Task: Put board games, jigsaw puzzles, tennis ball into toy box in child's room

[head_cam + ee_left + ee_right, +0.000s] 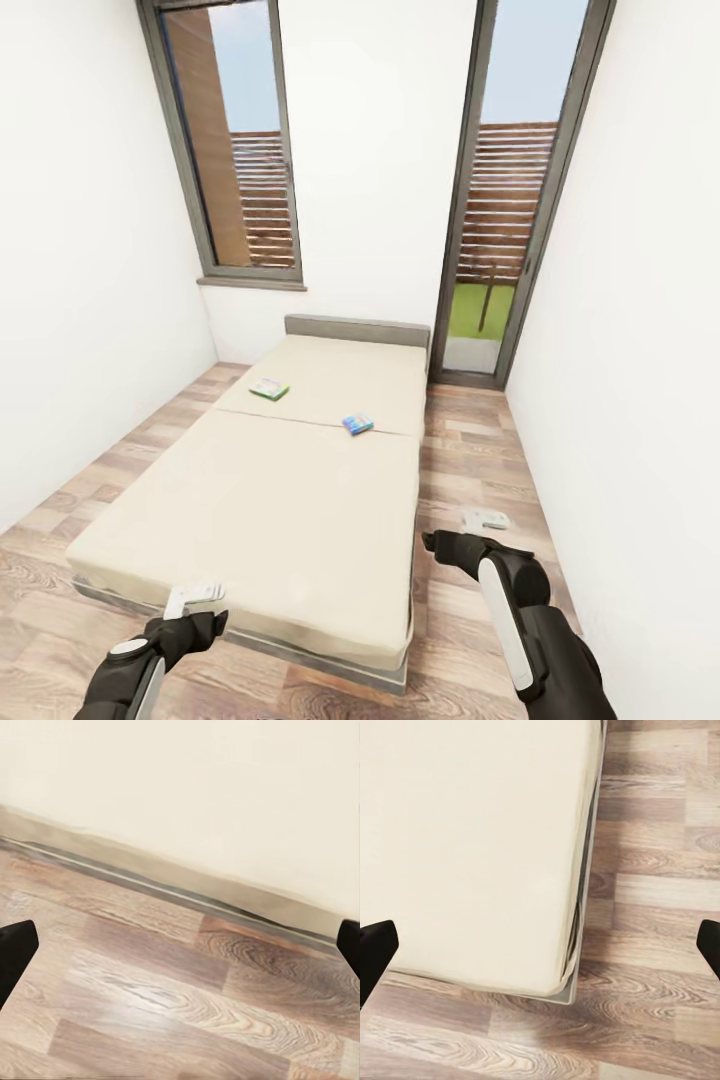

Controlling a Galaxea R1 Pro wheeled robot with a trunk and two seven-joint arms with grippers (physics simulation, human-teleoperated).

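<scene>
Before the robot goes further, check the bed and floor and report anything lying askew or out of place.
Two board games lie loose on the bed, far from the robot: one green-edged near the left side, one blue toward the right, both skewed to the mattress edges. Nothing looks spilled or damaged.

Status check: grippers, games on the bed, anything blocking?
Left gripper and right gripper open, empty. Two board games on the bed, far end. Nothing blocking.

Beige bed (270, 510) carries two board games (269, 389).
</scene>
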